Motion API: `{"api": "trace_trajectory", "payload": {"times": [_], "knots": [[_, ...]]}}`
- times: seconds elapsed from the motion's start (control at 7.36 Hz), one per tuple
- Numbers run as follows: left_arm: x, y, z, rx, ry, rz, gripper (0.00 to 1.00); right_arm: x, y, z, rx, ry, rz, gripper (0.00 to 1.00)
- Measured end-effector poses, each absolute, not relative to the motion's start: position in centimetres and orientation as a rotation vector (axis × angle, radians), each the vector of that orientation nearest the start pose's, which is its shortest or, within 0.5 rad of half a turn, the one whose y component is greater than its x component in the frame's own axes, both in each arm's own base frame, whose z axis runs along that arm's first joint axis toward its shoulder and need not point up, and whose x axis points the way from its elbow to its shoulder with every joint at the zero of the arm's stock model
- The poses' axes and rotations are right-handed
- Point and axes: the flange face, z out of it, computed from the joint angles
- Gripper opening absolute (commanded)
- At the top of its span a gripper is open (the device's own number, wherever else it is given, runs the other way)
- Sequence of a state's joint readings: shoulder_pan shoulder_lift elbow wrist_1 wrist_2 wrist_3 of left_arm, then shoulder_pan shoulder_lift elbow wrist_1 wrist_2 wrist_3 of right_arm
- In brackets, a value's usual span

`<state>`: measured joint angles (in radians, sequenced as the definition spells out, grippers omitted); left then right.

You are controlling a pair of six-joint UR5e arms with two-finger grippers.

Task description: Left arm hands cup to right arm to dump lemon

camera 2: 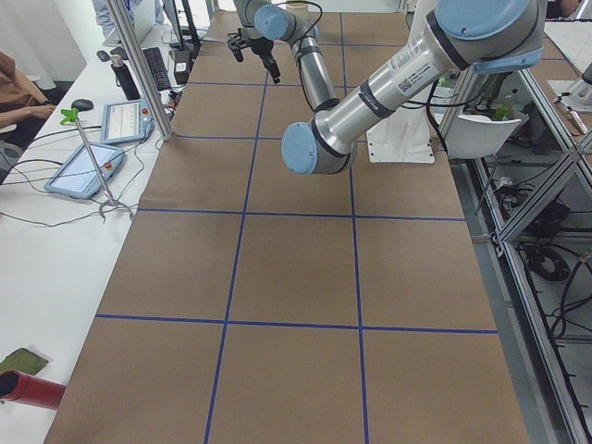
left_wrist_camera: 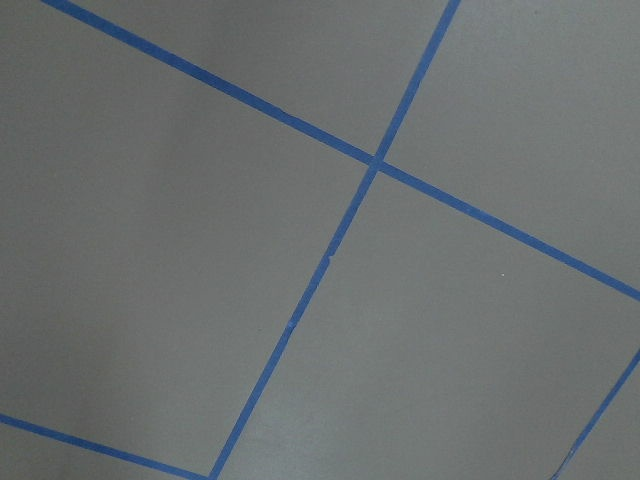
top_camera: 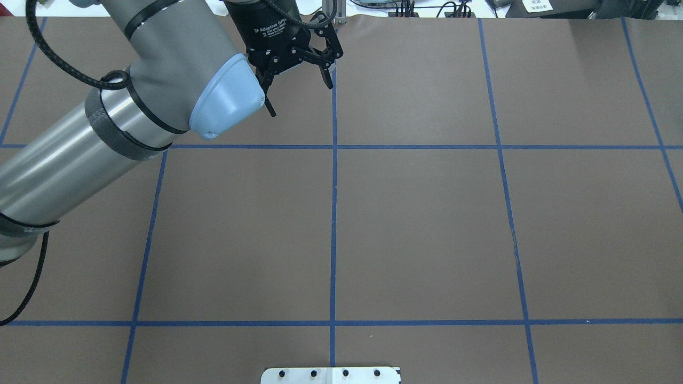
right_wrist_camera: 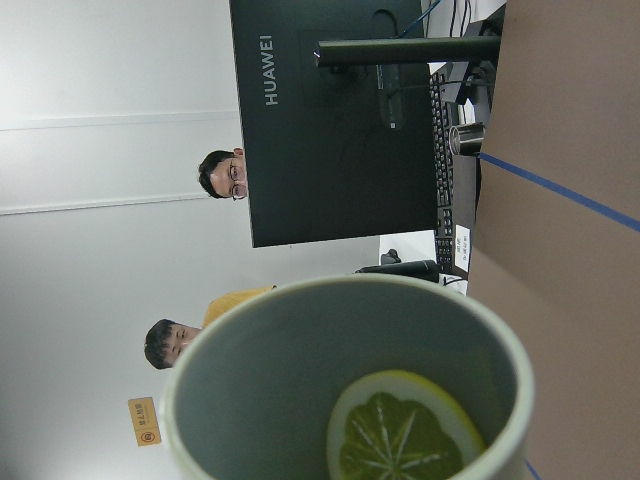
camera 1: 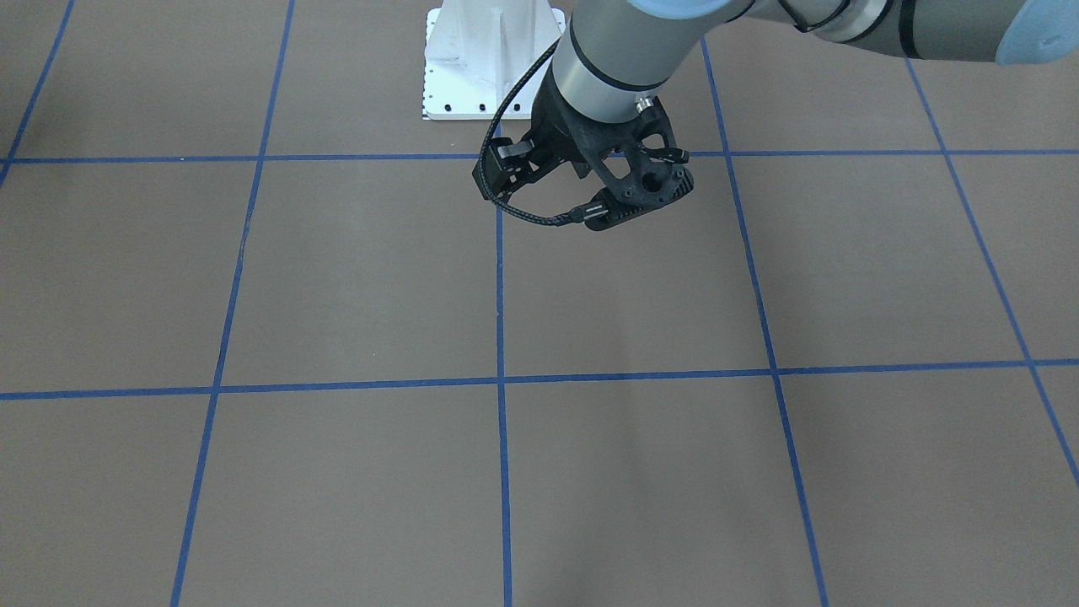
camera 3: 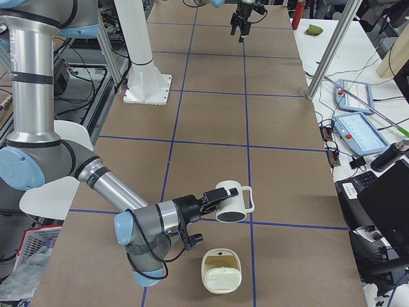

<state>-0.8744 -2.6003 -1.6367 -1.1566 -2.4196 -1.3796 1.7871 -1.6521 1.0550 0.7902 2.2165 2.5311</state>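
The cream-white cup point(camera 3: 233, 198) is off the table at the tip of my right arm, the near one in the exterior right view, tipped on its side with its mouth facing back toward the gripper. My right gripper point(camera 3: 208, 199) shows only there, closed on the cup. The right wrist view looks into the cup point(right_wrist_camera: 300, 350), where a lemon point(right_wrist_camera: 405, 430) slice lies against the wall. My left gripper point(top_camera: 299, 93) is open and empty, raised over the table's far middle. It also shows in the exterior right view point(camera 3: 241, 22). Its latticed wrist mount point(camera 1: 624, 169) is in the front-facing view.
A cream-white container point(camera 3: 222, 272) sits on the table just below the tipped cup. The white base plate point(top_camera: 331, 375) is at the robot's side. A monitor point(right_wrist_camera: 330, 110) and two operators are beyond the table. The left wrist view holds only brown table point(left_wrist_camera: 200, 250) with blue tape lines.
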Motion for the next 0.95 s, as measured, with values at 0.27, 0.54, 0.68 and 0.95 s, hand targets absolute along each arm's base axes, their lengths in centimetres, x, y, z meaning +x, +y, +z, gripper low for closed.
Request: {"api": "trace_trajectory", "payload": {"times": [0.27, 0.54, 0.68, 0.95], "knots": [[38.0, -54.6, 2.0, -0.374, 0.967, -0.331, 1.00, 14.6, -32.3, 69.5, 0.265, -1.949, 1.412, 0.00], [38.0, -54.6, 1.8, -0.365, 0.967, -0.331, 1.00, 14.7, -32.0, 70.3, 0.257, -1.941, 1.436, 0.00], [38.0, -54.6, 1.7, -0.361, 0.966, -0.331, 1.00, 15.0, -31.6, 70.7, 0.261, -1.936, 1.454, 0.00], [38.0, -54.6, 1.7, -0.354, 0.966, -0.330, 1.00, 15.8, -31.0, 71.7, 0.272, -1.924, 1.500, 0.00]]}}
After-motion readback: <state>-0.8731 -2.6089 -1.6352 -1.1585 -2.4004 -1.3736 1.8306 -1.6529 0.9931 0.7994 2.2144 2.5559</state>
